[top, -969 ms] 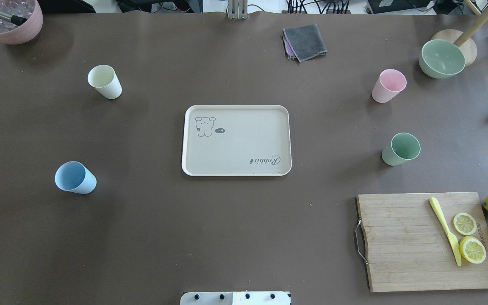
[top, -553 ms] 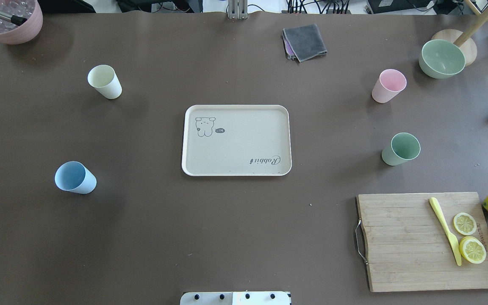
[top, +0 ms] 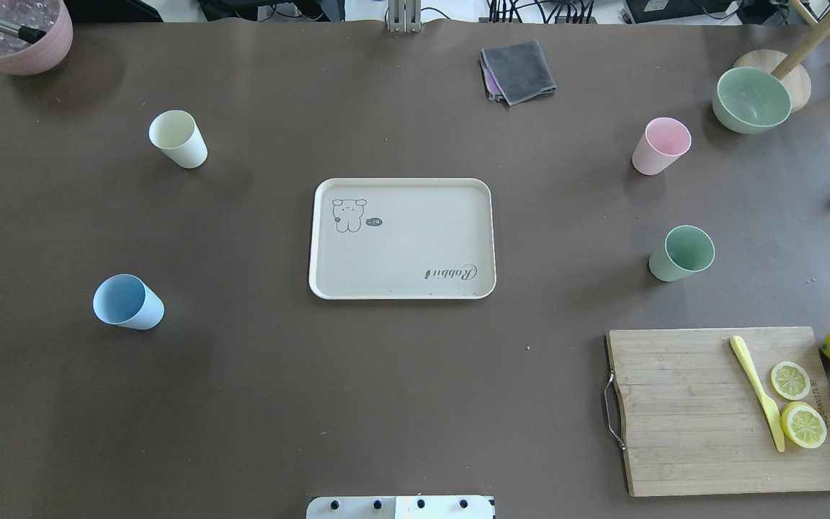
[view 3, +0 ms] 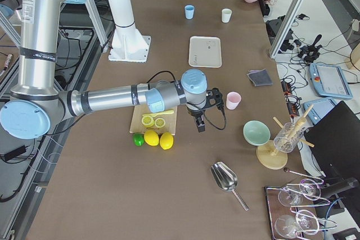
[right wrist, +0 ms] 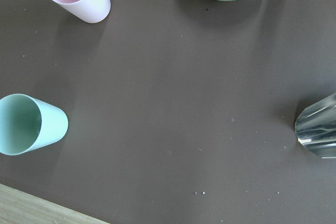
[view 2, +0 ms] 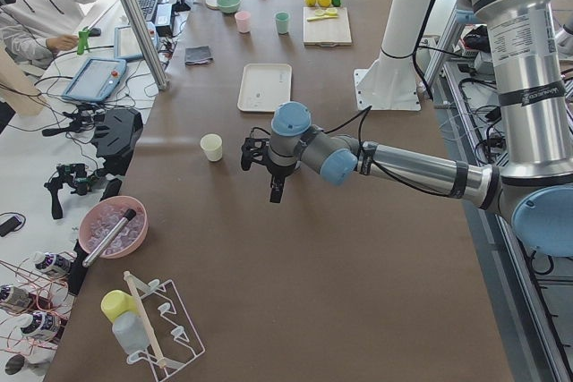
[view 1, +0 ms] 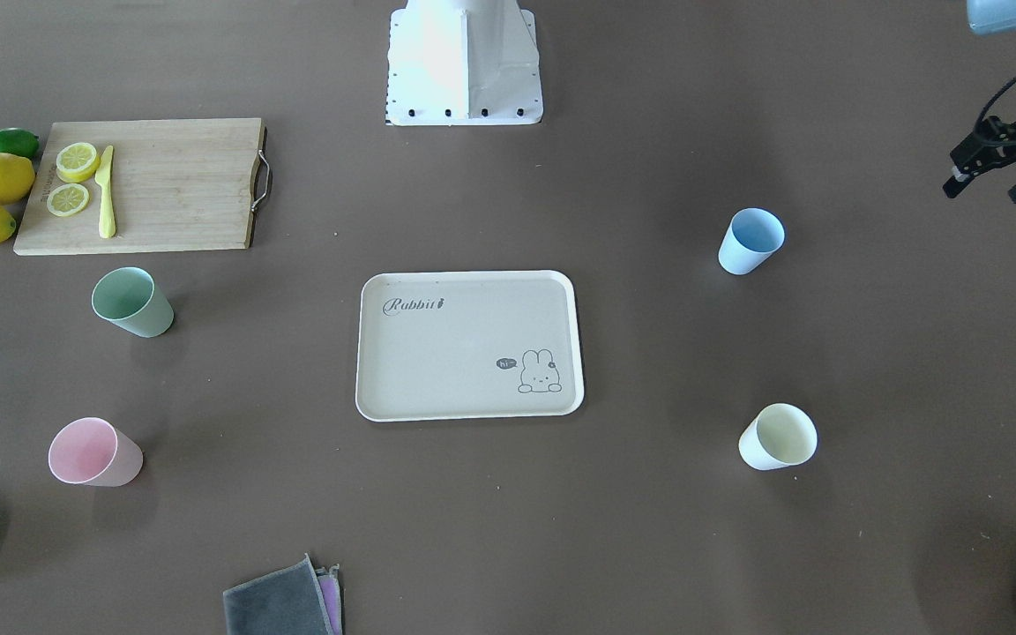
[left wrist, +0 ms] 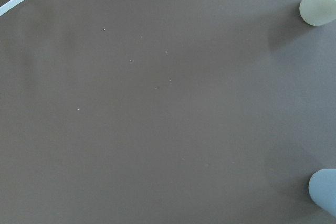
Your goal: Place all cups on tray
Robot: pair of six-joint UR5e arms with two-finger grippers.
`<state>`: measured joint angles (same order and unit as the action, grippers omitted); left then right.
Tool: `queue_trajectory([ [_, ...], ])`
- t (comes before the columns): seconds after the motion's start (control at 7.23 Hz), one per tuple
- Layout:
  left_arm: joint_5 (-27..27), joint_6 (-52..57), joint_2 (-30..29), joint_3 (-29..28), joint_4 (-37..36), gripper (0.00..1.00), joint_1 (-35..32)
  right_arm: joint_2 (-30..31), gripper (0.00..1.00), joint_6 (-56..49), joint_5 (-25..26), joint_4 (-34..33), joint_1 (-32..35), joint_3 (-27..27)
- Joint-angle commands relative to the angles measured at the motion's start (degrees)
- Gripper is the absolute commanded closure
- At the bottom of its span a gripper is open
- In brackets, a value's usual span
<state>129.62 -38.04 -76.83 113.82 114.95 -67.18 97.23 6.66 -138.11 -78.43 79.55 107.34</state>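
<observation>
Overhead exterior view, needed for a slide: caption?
Cream cup, blue cup, pink cup and green cup stand around the tray, none on it.

The flat beige rectangular tray (top: 415, 238) sits mid-desk. Toward the left edge stand the cream-white tapered cup (top: 179, 140), farther from the robot, and the light blue tapered cup (top: 127, 302), nearer. Toward the right edge, the pale pink tapered cup (top: 661, 146) stands behind the sage green tapered cup (top: 681, 254). The wooden cutting board (top: 689, 411) lies in the near right corner.
</observation>
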Motion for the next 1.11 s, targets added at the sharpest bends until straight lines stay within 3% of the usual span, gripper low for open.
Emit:
queue_trajectory([
  [0.0,-3.4,-10.5,-2.4,0.6,1.9,0.03,9.2,-2.5,0.01,4.8,2.6,0.4,-4.0,-0.5],
  [0.42,-10.4,-16.2,-7.4,-1.0,1.6,0.03,19.3,-4.6,0.02,6.5,3.1,0.3,-6.9,-1.7],
  [0.97,-10.5,-17.5,-10.8,-5.2,1.8,0.12,21.4,-4.8,0.02,7.1,2.9,0.1,-8.3,-1.7],
])
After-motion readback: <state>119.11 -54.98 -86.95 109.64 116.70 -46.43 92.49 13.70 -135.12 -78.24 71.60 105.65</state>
